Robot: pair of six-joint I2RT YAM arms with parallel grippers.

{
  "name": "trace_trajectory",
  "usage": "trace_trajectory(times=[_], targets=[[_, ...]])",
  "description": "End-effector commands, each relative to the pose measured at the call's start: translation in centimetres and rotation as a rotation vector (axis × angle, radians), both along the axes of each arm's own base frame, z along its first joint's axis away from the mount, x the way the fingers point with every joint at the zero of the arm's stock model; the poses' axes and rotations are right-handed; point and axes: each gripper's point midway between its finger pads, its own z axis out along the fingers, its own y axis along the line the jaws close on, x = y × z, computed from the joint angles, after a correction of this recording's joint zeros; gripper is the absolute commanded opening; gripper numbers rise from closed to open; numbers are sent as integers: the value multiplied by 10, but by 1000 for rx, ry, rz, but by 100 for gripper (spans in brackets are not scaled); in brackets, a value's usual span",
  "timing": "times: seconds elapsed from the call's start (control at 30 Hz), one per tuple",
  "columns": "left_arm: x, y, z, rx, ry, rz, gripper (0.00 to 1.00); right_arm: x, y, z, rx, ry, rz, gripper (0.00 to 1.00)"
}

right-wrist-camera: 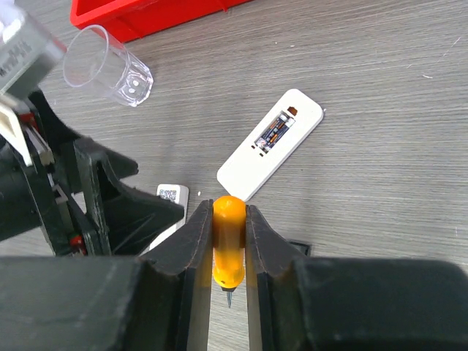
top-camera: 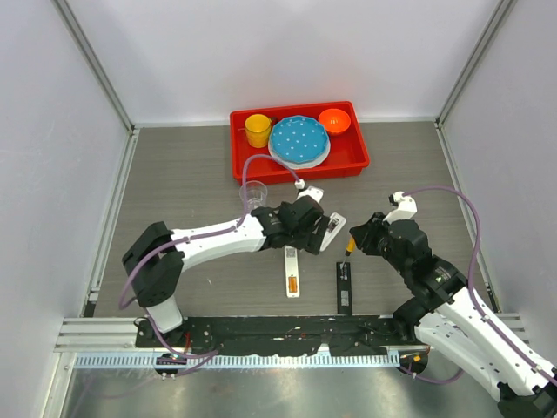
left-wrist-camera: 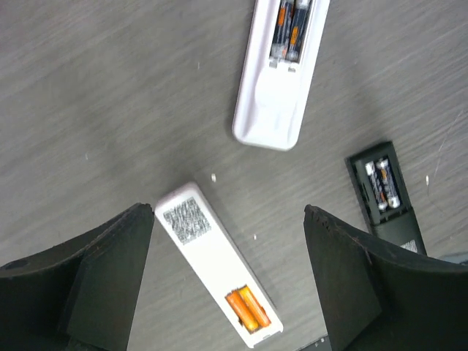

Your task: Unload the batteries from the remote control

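Three remotes lie face down with their battery bays open. A slim white remote (left-wrist-camera: 212,252) holds two orange batteries (left-wrist-camera: 252,308). A wider white remote (left-wrist-camera: 272,88) holds two dark batteries (left-wrist-camera: 287,29). A black remote (left-wrist-camera: 385,196) holds two dark batteries (left-wrist-camera: 385,183). My left gripper (left-wrist-camera: 227,281) is open above the slim white remote, jaws either side of it and not touching. My right gripper (right-wrist-camera: 229,212) is shut on an orange-handled screwdriver (right-wrist-camera: 228,245), tip down, above the black remote's (top-camera: 345,286) far end.
A clear plastic cup (top-camera: 253,195) stands behind the left gripper. A red tray (top-camera: 357,161) at the back holds a yellow cup (top-camera: 258,131), a blue plate (top-camera: 298,139) and an orange bowl (top-camera: 334,120). White walls enclose the table.
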Motion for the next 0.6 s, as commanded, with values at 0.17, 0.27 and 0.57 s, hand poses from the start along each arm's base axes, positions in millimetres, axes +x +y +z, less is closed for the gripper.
trace_trajectory(times=[0.17,0.27,0.57], targets=[[-35,30,-38,60,105,119,84,6,1,16,10,-44,-5,1],[-38,33,-45,87,112,126,80,7,3,14,4,-38,1,1],[-47,32,-78,125,163,95,65,8,3,13,1,-39,3,1]])
